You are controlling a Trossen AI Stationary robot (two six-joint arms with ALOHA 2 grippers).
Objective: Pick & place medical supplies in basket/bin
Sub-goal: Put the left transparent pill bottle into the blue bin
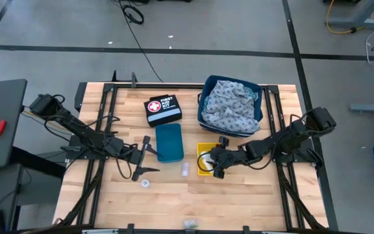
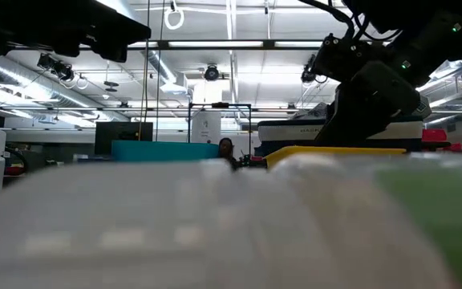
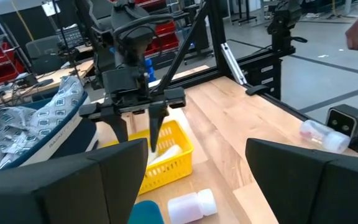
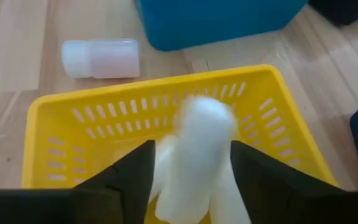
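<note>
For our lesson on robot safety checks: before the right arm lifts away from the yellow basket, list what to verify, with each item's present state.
1. Right gripper open: ok.
2. White gauze roll clear of the fingers: cannot tell; it sits between them.
3. Roll inside the yellow basket: ok.
4. Left gripper clear of the basket: ok, it is beyond the teal bin.
5. Small white bottle collected: not ok, it lies on the table beside the basket.
</note>
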